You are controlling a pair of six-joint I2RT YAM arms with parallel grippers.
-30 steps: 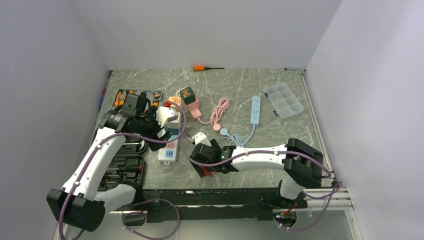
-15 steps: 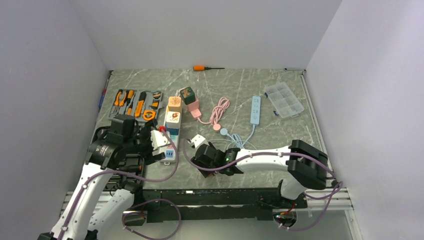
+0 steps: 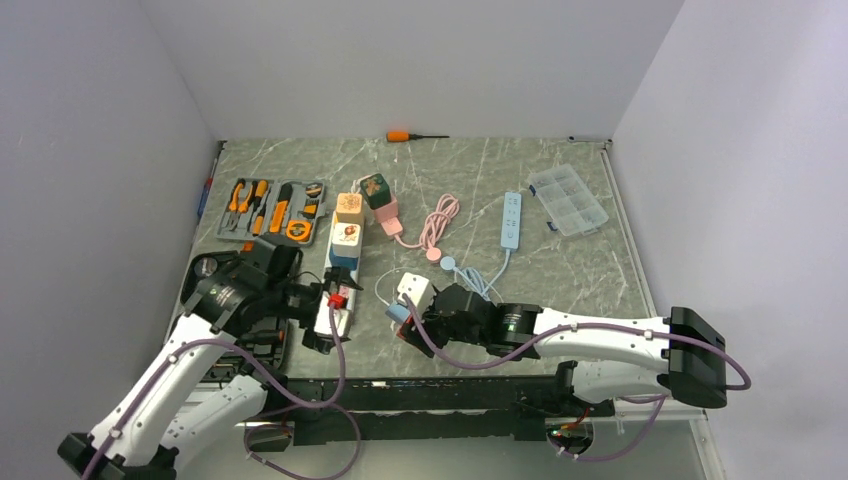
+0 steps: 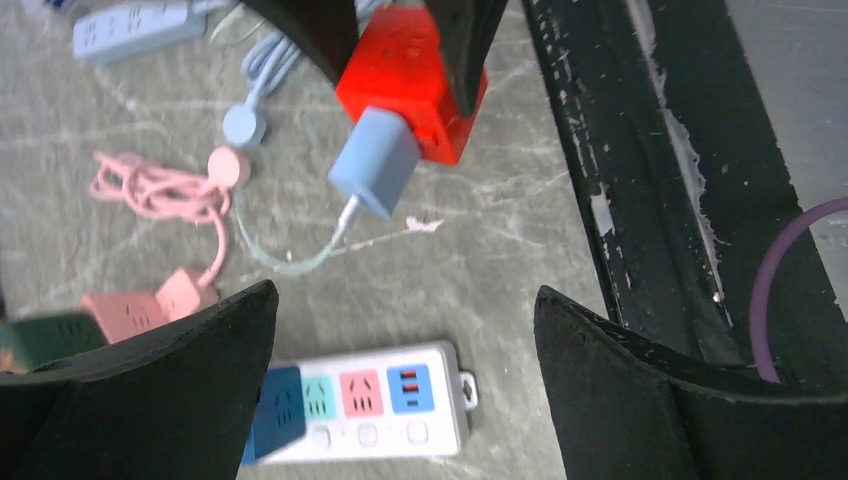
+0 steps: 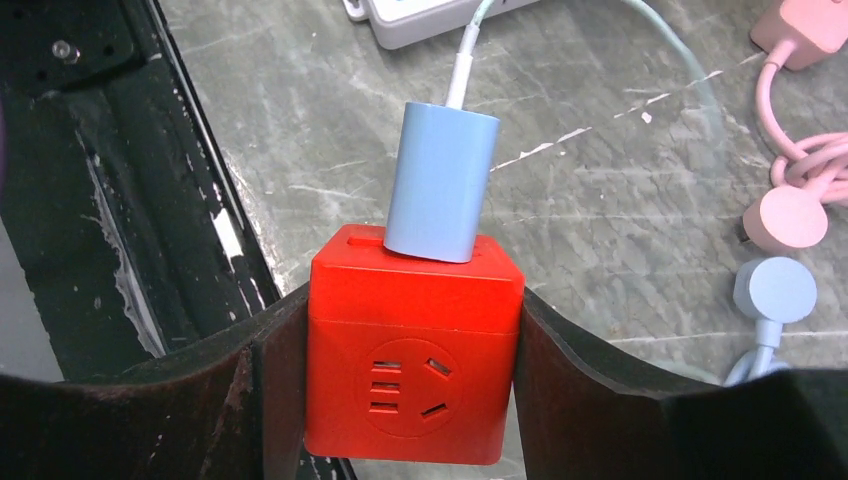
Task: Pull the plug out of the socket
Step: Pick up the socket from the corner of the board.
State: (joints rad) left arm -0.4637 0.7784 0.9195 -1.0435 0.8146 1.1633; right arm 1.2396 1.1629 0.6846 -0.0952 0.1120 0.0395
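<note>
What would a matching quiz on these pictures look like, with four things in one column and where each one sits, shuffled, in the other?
Things
1. red socket cube
2. blue plug
3. orange screwdriver
4. clear organizer box

Places
A. at the far edge of the table
B. plugged into the cube
C. clamped between the fingers of the right gripper
D. on the far right part of the table

Pairs: 1-C, 2-B, 3-A, 4-D

At far edge, screwdriver (image 3: 403,135); toward far-right corner, organizer (image 3: 568,200); by left edge, tool kit (image 3: 272,210); mid-table, pink cable (image 3: 440,222).
</note>
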